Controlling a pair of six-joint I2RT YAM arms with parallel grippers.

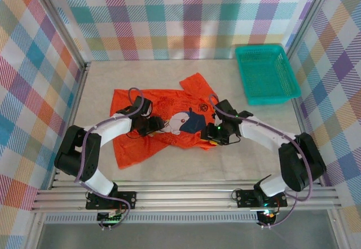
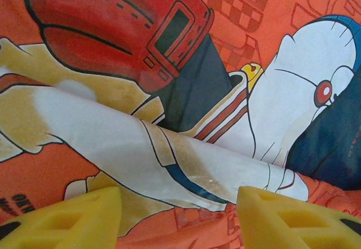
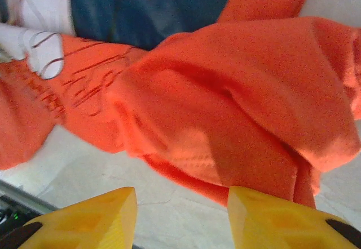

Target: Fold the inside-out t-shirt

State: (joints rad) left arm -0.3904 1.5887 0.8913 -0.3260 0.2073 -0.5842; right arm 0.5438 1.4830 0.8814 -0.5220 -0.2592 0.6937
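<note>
The inside-out t-shirt shows its cartoon print: red at upper left, white and dark blue at right. A raised fold runs from mid left to lower right. The left gripper has its yellow jaws apart at the bottom edge, perhaps just clear of the cloth.

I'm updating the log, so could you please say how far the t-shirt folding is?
Done: no neat fold yet; the t-shirt lies rumpled, print showing. In hand: nothing gripped; left gripper and right gripper hover open at it. Left: every fold.
</note>
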